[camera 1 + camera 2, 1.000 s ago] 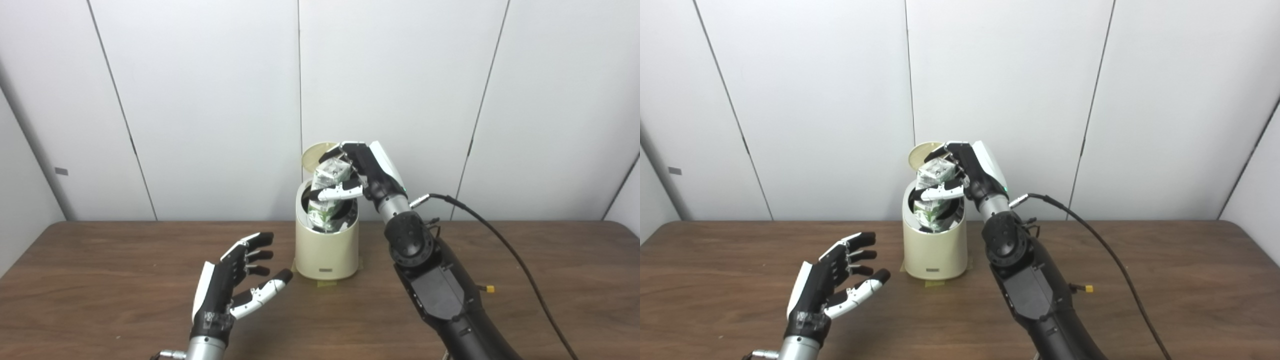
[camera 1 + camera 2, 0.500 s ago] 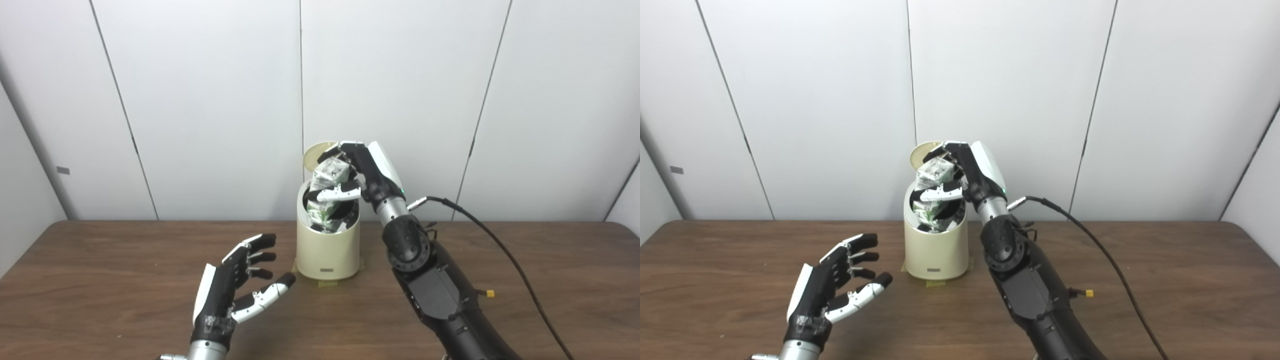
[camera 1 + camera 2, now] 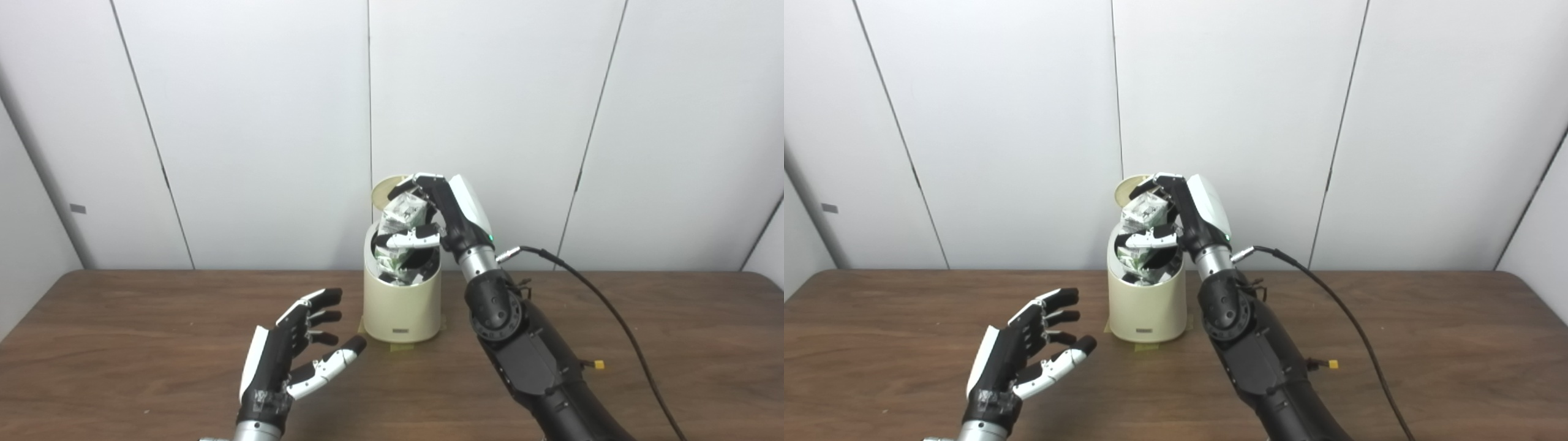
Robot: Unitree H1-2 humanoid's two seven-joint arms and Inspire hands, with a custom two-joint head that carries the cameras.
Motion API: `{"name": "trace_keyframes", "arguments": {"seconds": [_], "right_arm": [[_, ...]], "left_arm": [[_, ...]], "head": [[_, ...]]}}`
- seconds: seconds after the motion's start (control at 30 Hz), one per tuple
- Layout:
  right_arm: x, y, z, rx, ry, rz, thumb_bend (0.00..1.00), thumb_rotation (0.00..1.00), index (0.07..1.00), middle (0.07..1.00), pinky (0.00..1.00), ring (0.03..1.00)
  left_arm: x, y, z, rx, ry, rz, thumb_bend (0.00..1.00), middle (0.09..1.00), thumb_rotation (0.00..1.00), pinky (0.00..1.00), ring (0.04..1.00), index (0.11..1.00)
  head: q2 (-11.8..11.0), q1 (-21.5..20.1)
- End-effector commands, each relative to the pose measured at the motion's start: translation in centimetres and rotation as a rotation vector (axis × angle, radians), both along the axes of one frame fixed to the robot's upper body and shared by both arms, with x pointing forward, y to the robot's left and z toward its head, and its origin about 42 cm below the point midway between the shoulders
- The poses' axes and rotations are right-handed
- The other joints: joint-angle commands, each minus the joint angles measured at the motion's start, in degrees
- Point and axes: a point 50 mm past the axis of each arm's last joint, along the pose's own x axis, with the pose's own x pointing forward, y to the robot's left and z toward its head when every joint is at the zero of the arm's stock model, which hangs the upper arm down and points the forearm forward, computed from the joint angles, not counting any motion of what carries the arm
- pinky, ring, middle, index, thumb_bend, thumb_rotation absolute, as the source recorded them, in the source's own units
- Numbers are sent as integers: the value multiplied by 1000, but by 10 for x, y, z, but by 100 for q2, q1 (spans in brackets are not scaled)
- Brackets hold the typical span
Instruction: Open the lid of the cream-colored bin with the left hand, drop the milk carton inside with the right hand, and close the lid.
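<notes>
1. A small cream-colored bin (image 3: 401,306) stands on a brown wooden table (image 3: 122,343), near the back edge and close to the white wall (image 3: 245,122).
2. The lid (image 3: 384,188) of the bin is up. It stands on end behind the top of the bin.
3. The right hand (image 3: 441,211) is over the open top of the bin. Its fingers and thumb are wrapped around a milk carton (image 3: 401,229).
4. The milk carton is white with green marks. It looks crumpled. It stands tall and leans a little. Its bottom part is down inside the bin and its top part sticks up above the rim.
5. The right arm (image 3: 527,361) is black and reaches up from the bottom of the picture. A black cable (image 3: 612,312) runs from its wrist down to the right.
6. The left hand (image 3: 294,355) is in front of the bin and a bit to the left, above the table. Its fingers are spread apart and it holds nothing. It does not touch the bin.
7. A little piece of tape (image 3: 401,346) shows on the table under the front of the bin.
</notes>
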Motion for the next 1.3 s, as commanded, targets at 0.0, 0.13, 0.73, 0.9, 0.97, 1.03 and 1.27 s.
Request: {"name": "trace_keyframes", "arguments": {"seconds": [0.0,0.13,0.73,0.9,0.97,1.03,1.27], "right_arm": [[5,8,37,3,-116,33,523,0,524,442,283,330],[6,5,33,-34,-132,40,524,0,523,442,282,328],[11,-1,23,-80,-130,-11,524,0,520,443,287,333],[13,-2,24,-76,-132,-21,524,0,519,443,283,330],[13,-2,24,-76,-137,-26,524,0,520,440,281,328],[13,-3,24,-76,-143,-34,524,0,521,439,278,325],[13,-7,24,-69,-153,-57,523,0,521,439,274,326]], "left_arm": [[3,-1,17,1,-67,-8,714,814,242,619,764,776],[3,0,16,7,-64,-7,721,816,255,619,767,777],[-2,2,14,22,-58,-18,705,807,231,618,758,778],[-2,3,14,20,-51,-22,708,807,231,627,758,776],[-2,4,13,22,-52,-26,711,807,234,626,757,776],[-2,4,13,30,-53,-27,699,809,231,619,756,777],[-3,3,14,37,-53,-25,695,808,235,605,751,777]], "head": [[15,0],[28,-5],[96,-10],[103,-20],[109,-19],[112,-20],[126,-22]]}}
